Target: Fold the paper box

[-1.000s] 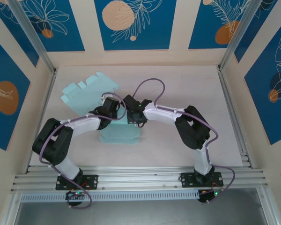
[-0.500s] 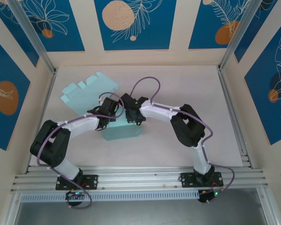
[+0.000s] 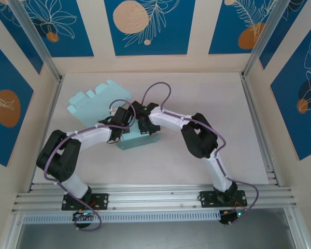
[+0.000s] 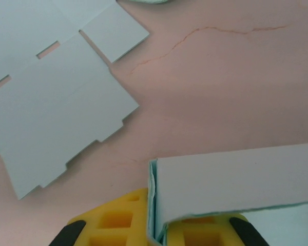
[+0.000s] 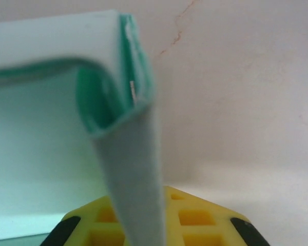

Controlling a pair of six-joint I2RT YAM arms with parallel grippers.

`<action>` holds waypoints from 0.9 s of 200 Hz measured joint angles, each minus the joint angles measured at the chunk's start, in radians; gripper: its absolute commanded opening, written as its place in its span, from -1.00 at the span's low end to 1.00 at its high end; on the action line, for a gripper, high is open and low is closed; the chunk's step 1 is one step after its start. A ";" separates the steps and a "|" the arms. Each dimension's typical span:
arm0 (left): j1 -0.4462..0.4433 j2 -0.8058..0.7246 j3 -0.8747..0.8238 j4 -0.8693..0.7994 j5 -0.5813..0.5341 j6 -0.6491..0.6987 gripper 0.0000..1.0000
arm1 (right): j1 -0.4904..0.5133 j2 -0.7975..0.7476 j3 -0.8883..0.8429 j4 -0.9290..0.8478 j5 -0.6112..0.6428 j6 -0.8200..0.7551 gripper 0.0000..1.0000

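Observation:
The paper box (image 3: 139, 141) is pale teal card, partly folded, near the table's middle. My left gripper (image 3: 121, 126) holds its left end and my right gripper (image 3: 143, 127) its right end, close together. In the left wrist view the yellow fingers (image 4: 115, 220) are shut on an upright double wall of the paper box (image 4: 236, 179), whose flap bends off to the right. In the right wrist view a folded wall of the paper box (image 5: 136, 169) rises from between the yellow fingers (image 5: 205, 220), with the green inside to its left.
A second, flat die-cut card sheet (image 3: 96, 100) lies at the back left, its notched edge (image 4: 51, 102) just beyond the left gripper. Metal frame posts and patterned walls bound the pink table (image 3: 207, 98). Cables loop above both wrists.
Both grippers have barely shifted, and the box sits in about the same spot. The box now looks narrower and more tilted. The right arm's elbow has swung left.

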 measured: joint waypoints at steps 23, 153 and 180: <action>-0.001 0.022 0.024 -0.006 0.003 -0.003 -0.84 | -0.011 0.001 0.002 -0.008 0.001 -0.011 -0.83; 0.038 -0.026 0.017 -0.056 0.104 -0.004 0.14 | 0.004 0.008 0.009 -0.064 0.035 -0.126 -0.81; 0.050 -0.145 -0.010 -0.067 0.166 -0.003 0.39 | 0.012 0.008 0.009 -0.071 0.036 -0.163 -0.76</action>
